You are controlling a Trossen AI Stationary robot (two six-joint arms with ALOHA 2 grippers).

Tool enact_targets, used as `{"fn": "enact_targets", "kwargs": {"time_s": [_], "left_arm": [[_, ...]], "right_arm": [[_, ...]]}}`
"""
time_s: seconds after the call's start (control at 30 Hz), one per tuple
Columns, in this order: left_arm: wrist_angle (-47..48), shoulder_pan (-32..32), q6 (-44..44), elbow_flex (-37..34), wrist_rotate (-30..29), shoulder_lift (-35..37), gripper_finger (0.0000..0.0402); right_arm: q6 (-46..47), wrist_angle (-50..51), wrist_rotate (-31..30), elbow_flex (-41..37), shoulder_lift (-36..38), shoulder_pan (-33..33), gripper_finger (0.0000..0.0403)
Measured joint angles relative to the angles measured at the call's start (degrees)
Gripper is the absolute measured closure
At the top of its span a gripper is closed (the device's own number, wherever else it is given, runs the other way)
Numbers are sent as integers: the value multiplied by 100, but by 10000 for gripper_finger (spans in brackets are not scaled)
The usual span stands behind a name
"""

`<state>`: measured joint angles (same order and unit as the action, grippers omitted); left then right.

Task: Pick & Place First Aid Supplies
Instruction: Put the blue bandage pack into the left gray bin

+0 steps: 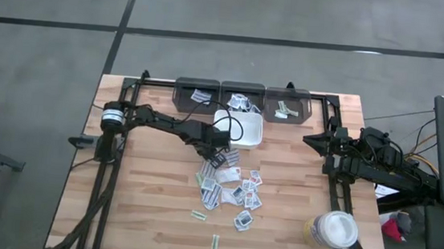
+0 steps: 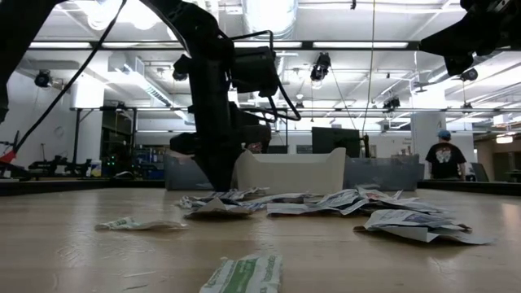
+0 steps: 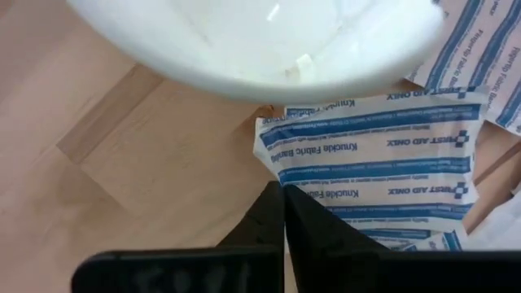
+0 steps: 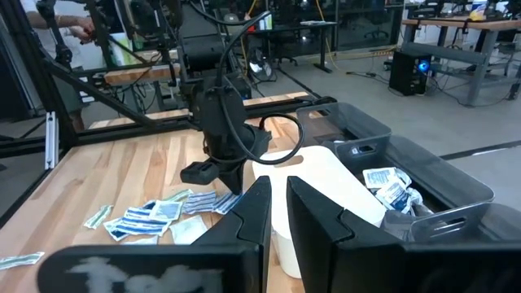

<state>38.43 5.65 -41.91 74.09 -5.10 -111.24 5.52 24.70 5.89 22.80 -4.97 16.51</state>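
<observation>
Left gripper (image 1: 218, 151): clenched on a blue-striped packet (image 3: 370, 155), just beside white tray (image 1: 247, 136).
Right gripper (image 1: 314, 140): fingers nearly together, empty, well apart from tray.
Packets (image 1: 232, 188): a dozen-plus loose, near tray.
Bins (image 1: 243, 99): three behind tray.

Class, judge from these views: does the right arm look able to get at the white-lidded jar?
Probably yes: the jar stands alone on the right gripper's side, nothing between them.

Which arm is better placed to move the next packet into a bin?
Left. Its gripper is down at the packet pile, shut at a blue-striped packet beside the tray. The right gripper waits at the table's edge, off the pile.
</observation>
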Motion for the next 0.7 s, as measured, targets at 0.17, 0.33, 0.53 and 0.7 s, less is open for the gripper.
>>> {"fn": "enact_targets", "kwargs": {"time_s": [0.17, 0.33, 0.53, 0.7], "left_arm": [[53, -3, 3, 107, -4, 30, 400], [71, -13, 24, 196, -14, 236, 401], [153, -20, 182, 391, 180, 342, 401], [163, -114, 915, 634, 1184, 356, 401]], "right_arm": [[1, 0, 0, 0, 0, 0, 364], [0, 1, 0, 1, 0, 2, 365], [2, 1, 0, -1, 0, 2, 364], [0, -1, 0, 1, 0, 2, 364]]}}
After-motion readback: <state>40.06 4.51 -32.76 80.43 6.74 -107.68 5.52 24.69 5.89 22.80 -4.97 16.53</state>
